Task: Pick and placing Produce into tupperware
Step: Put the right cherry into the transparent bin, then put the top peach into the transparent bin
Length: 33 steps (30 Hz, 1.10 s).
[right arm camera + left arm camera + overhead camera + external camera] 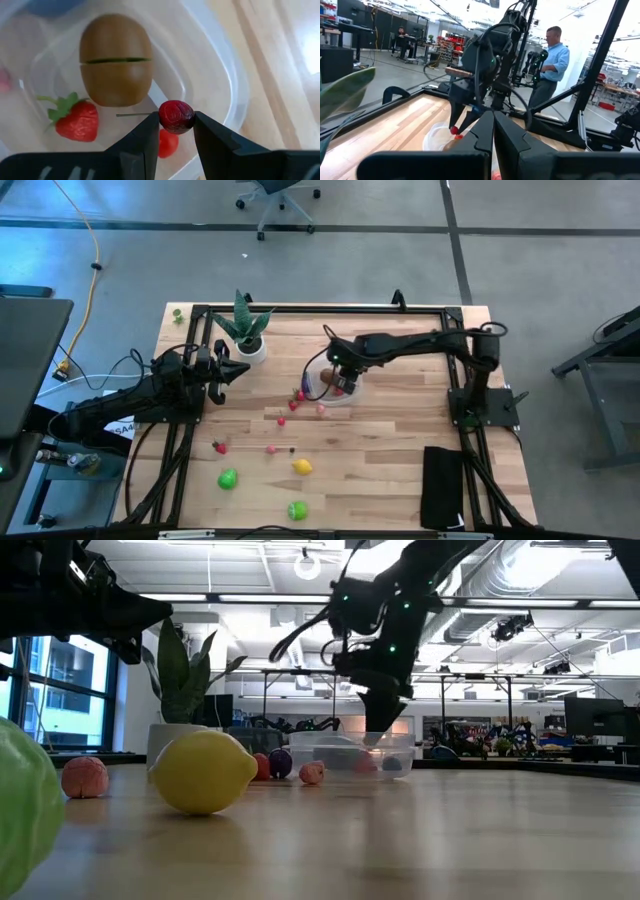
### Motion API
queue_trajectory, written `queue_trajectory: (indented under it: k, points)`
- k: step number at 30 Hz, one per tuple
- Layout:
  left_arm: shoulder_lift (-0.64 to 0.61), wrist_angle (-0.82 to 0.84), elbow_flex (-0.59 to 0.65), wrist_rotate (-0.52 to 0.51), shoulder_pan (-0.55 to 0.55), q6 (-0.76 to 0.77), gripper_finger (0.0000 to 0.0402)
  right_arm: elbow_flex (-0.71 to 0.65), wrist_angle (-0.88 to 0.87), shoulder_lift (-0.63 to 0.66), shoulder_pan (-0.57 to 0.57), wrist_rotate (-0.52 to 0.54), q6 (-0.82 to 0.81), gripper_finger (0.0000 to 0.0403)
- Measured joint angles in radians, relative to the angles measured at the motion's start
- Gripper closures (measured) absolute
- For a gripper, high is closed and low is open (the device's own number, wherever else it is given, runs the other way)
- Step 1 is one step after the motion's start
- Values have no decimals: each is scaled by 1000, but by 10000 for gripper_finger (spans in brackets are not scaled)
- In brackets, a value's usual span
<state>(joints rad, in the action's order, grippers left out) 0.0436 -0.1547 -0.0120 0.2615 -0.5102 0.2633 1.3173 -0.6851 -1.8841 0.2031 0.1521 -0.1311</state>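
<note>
The clear tupperware [220, 75] stands at mid-table [322, 392] and holds a brown kiwi [115, 60], a strawberry [77, 120] and a small red fruit [167, 144]. My right gripper [176, 120] hangs over it [341, 377], pointing steeply down, shut on a small dark red cherry [176, 116]. More produce lies loose on the wood: a lemon [302, 466], two green fruits [228, 478] [297, 509], a strawberry [219, 447] and small red and pink pieces [300, 395]. My left gripper [240, 370] waits shut at the table's left, beside the plant. My right gripper pinches the cherry's two sides [176, 109] between its two fingertips. The fingers come from above, slanting down. The cherry is lifted clear, over the tupperware's inside, with a thin stem [135, 115] sticking out sideways.
A spiky plant in a white pot [250, 345] stands at the far left by my left gripper. A black flat object [443, 485] lies at the near right. A dark frame [320, 308] runs along the table's edges. A person [554, 60] stands beyond the table.
</note>
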Motion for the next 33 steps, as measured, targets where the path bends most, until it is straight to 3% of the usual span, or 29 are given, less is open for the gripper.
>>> queue_trajectory:
  k: [12,25,30,33]
  points:
    - [0,0,0,0,0,0,399,47,-38,-62,7,-39,26,292]
    - [0,0,0,0,0,0,399,47,-46,-51,6,-38,27,243]
    - [0,0,0,0,0,0,399,47,-31,43,-53,44,25,243]
    - [0,0,0,0,0,0,399,22,62,114,-135,145,0,243]
